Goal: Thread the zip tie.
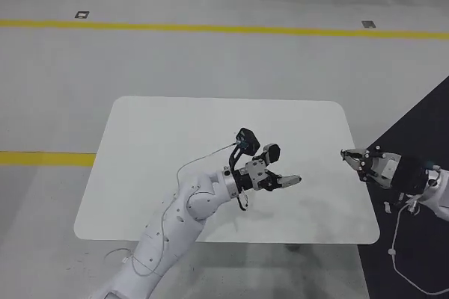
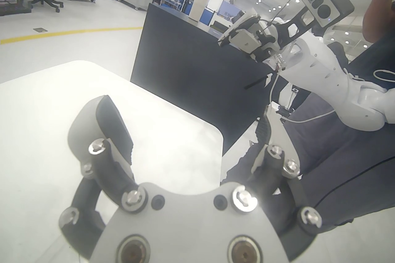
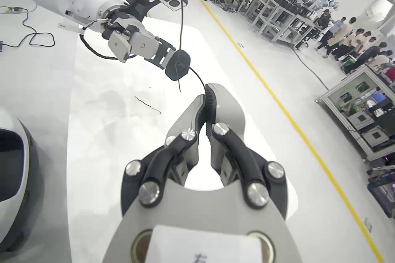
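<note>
A thin black zip tie (image 3: 198,76) curves out from the tips of my right gripper (image 3: 206,91), which is shut on its end. The tie arcs toward the dark pad of my left gripper (image 3: 177,65), whose fingers stand close in front of it. Whether the tie touches that pad I cannot tell. From above, my left gripper (image 1: 283,167) hangs open over the middle right of the white table (image 1: 172,149), and my right gripper (image 1: 346,155) sits near the table's right edge, facing it. My left gripper (image 2: 185,122) holds nothing between its wide-spread fingers (image 2: 108,119).
A thin dark strand (image 3: 148,105) lies on the table below the two grippers. A black panel (image 1: 434,119) stands just off the table's right edge. A thin dark cable (image 3: 181,14) hangs down in front of the left gripper's pad.
</note>
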Controlling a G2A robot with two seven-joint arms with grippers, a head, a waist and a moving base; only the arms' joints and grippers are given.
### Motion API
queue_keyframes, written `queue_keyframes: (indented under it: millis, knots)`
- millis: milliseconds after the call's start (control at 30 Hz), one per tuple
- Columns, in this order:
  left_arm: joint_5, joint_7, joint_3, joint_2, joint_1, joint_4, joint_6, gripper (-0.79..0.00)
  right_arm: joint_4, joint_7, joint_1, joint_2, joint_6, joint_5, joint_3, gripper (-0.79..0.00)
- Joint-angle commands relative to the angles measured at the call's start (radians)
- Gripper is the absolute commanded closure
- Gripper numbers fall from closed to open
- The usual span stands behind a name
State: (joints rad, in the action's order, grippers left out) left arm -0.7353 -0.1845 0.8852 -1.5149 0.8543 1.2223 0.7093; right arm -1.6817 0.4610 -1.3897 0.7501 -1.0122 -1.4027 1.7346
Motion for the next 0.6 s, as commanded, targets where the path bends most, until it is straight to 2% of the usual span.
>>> queue_keyframes:
  millis: [0,133,233,267,333,567]
  knots:
    - [0.001,-0.001,0.0,0.0,0.0,0.0,0.0,-0.785,0.0,0.003,0.0,0.0,0.0,-0.001,0.0,0.0]
    - [0.001,-0.001,-0.001,0.0,0.003,0.002,-0.004,-0.785,-0.011,-0.021,-0.01,0.002,0.006,0.022,-0.01,0.0]
    - [-0.04,0.006,-0.02,-0.002,0.019,0.044,-0.026,-0.785,-0.035,-0.046,-0.014,0.004,0.016,0.037,-0.013,0.0]
    - [-0.057,0.011,-0.027,-0.003,0.022,0.049,-0.033,-0.754,-0.042,-0.051,-0.015,0.004,0.019,0.043,-0.013,0.0]
    - [-0.077,0.019,-0.041,-0.006,0.02,0.055,-0.037,-0.785,-0.052,-0.064,-0.019,0.006,0.038,0.051,-0.013,0.0]
    - [-0.127,0.077,-0.072,-0.015,0.01,0.063,-0.02,-0.785,-0.11,-0.09,-0.045,0.012,0.076,0.046,-0.032,0.0]
